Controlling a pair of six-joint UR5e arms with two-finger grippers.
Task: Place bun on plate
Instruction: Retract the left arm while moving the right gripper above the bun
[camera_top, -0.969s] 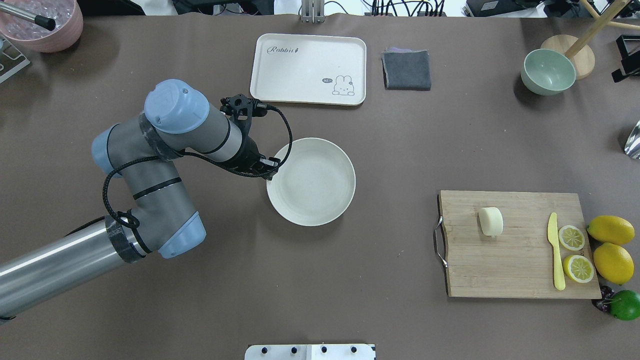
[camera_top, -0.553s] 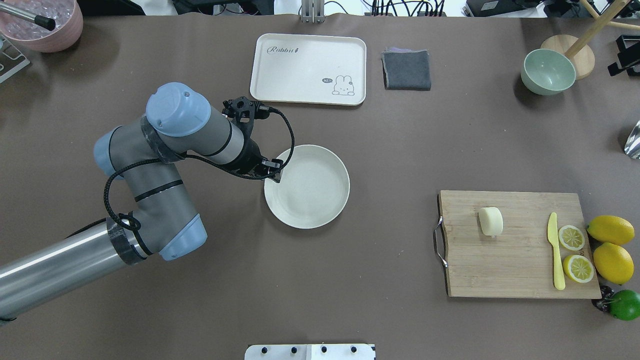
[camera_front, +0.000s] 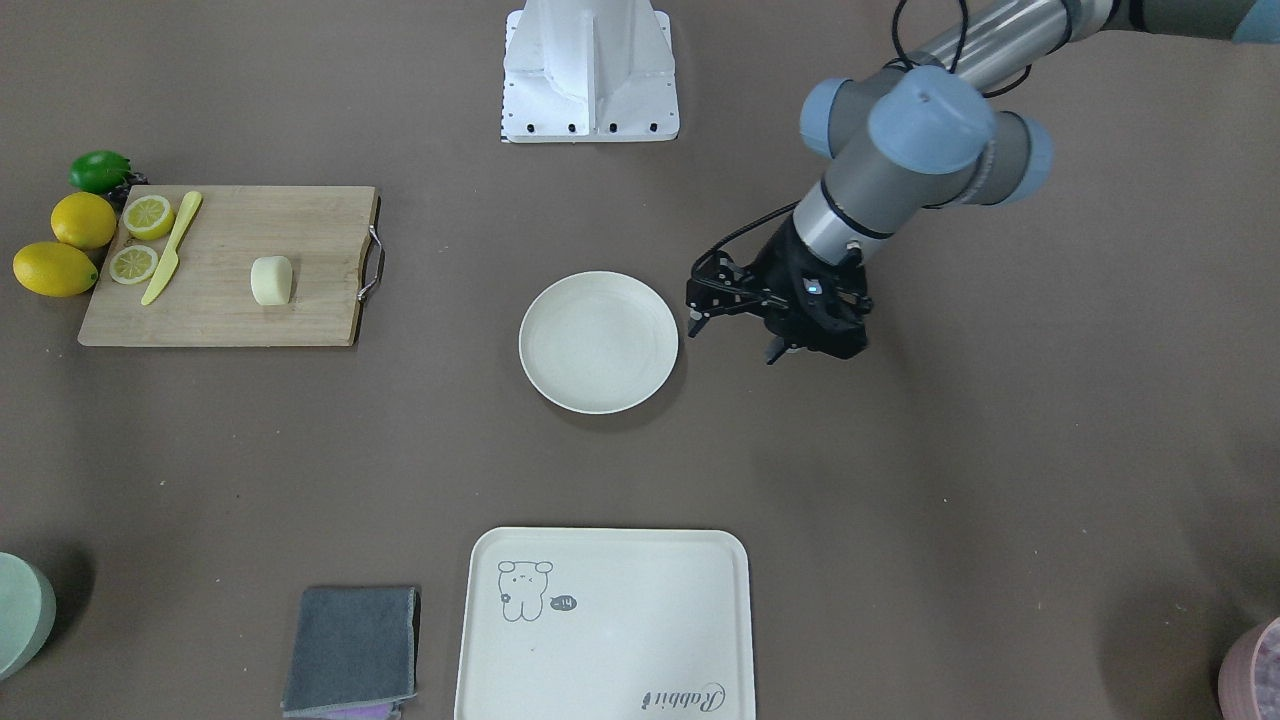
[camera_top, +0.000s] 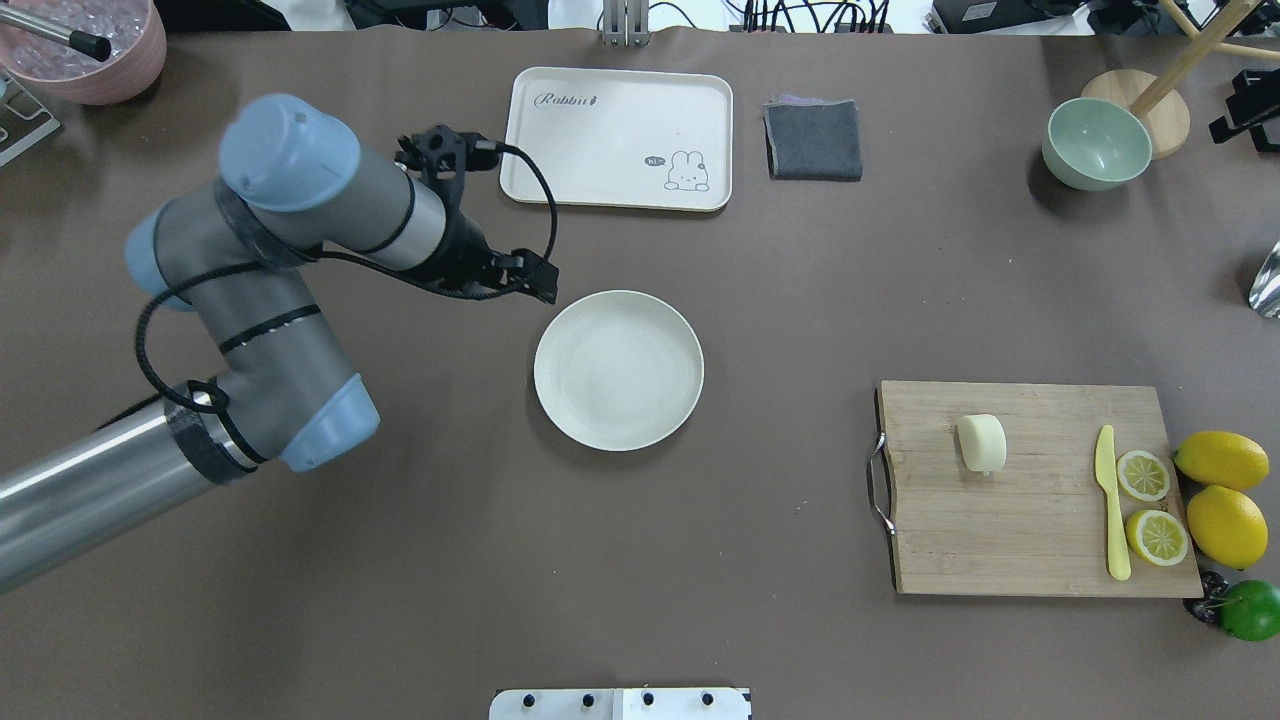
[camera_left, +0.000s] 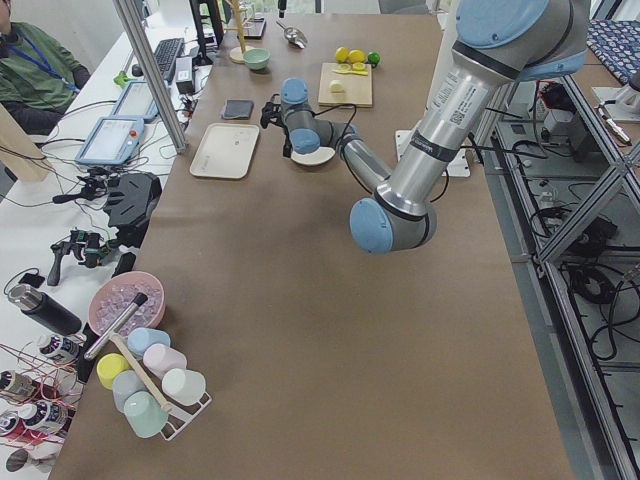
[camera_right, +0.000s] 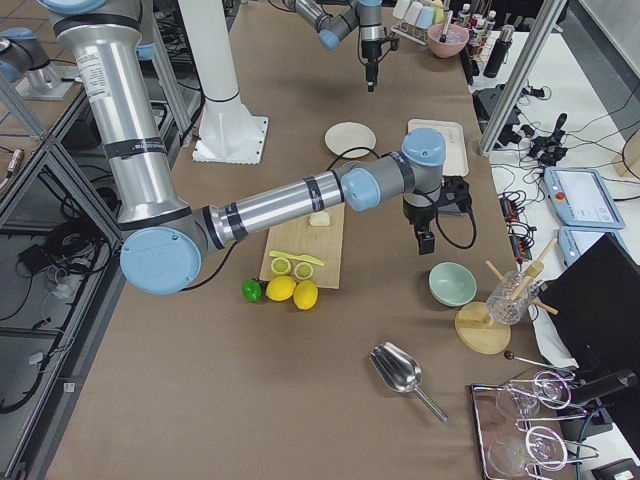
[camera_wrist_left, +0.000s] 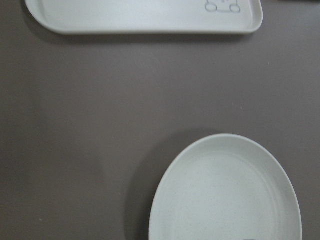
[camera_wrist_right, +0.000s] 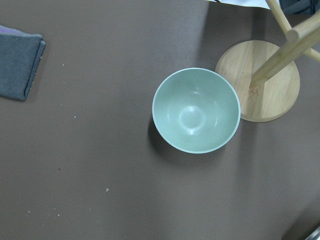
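Observation:
The bun (camera_top: 981, 442) is a pale cream block lying on the wooden cutting board (camera_top: 1040, 520) at the right; it also shows in the front view (camera_front: 271, 280). Mid-table, the round off-white plate (camera_top: 618, 370) lies flat with nothing on it. My left gripper (camera_top: 530, 283) hangs just off the plate's far left rim, open and holding nothing, its fingertips (camera_front: 693, 328) spread apart beside the plate (camera_front: 598, 342). The left wrist view shows the plate (camera_wrist_left: 225, 192) below, with no fingers in it. My right gripper (camera_right: 425, 238) hovers by the green bowl, far from the bun; I cannot tell whether it is open or shut.
A cream tray (camera_top: 617, 138) and a folded grey cloth (camera_top: 813, 139) lie at the far side. The board also carries a yellow knife (camera_top: 1110, 500) and lemon slices (camera_top: 1143, 475), with whole lemons (camera_top: 1222, 458) beside it. A green bowl (camera_top: 1096, 145) and a wooden stand (camera_top: 1150, 105) sit far right.
The plate, held raised by its left rim a second ago, now rests on the table. My left gripper has let go of it and moved up and to the far left.

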